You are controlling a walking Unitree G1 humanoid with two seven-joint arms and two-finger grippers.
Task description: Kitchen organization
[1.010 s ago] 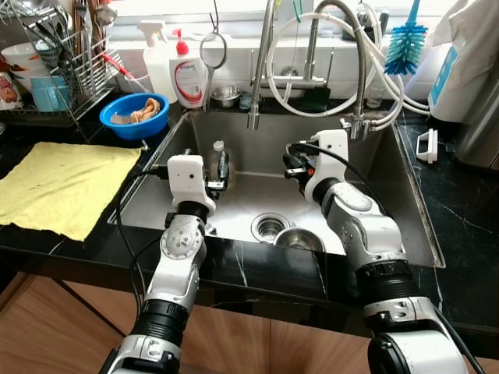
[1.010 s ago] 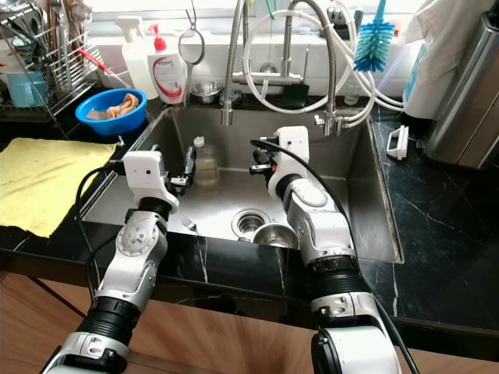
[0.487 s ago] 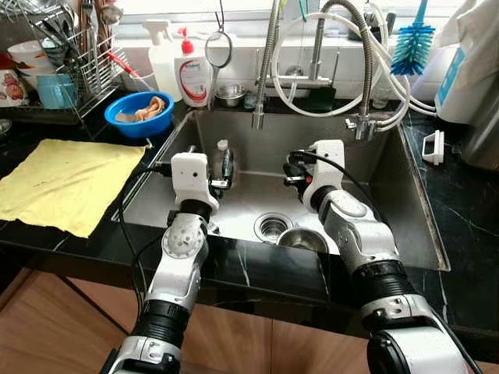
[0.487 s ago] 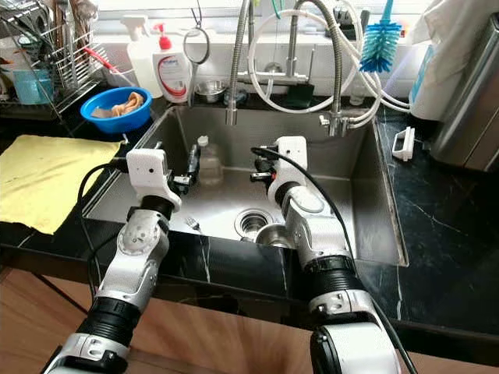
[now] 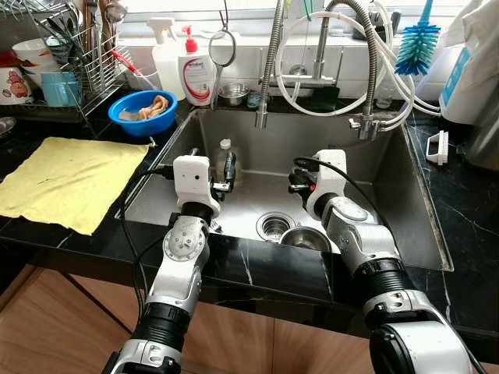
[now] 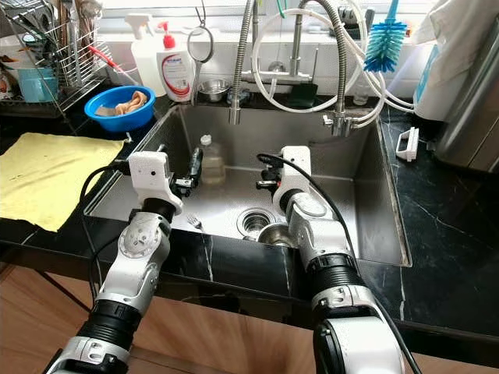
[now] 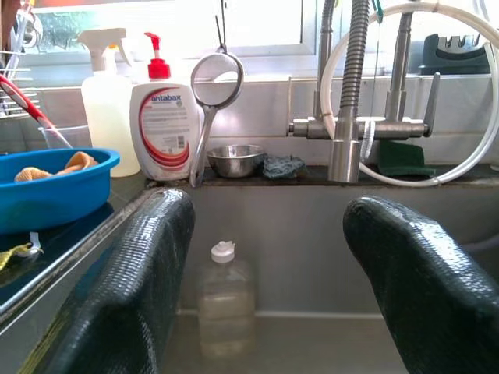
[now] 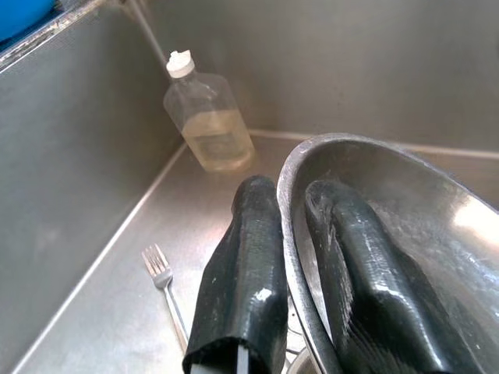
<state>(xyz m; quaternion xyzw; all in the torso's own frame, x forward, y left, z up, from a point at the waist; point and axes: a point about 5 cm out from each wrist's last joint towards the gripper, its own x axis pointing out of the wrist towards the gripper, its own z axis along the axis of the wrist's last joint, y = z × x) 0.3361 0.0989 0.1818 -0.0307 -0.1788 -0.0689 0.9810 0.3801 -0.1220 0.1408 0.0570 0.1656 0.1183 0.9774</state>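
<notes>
Bowl (image 8: 390, 226) of steel is held up above the sink (image 5: 405, 195) floor, and the right tool (image 8: 300, 288) is clenched on its rim, one finger outside the wall and one inside. The step in hand looks like lowering that bowl into the sink. To do it well, keep the pinch firm, lower the bowl straight down, clear of the front edge of the sink, and set it down slowly. The left tool (image 7: 265, 288) hangs released, pointing at the clear bottle (image 7: 224, 308) standing by the back wall. A fork (image 8: 166, 284) lies on the sink floor.
</notes>
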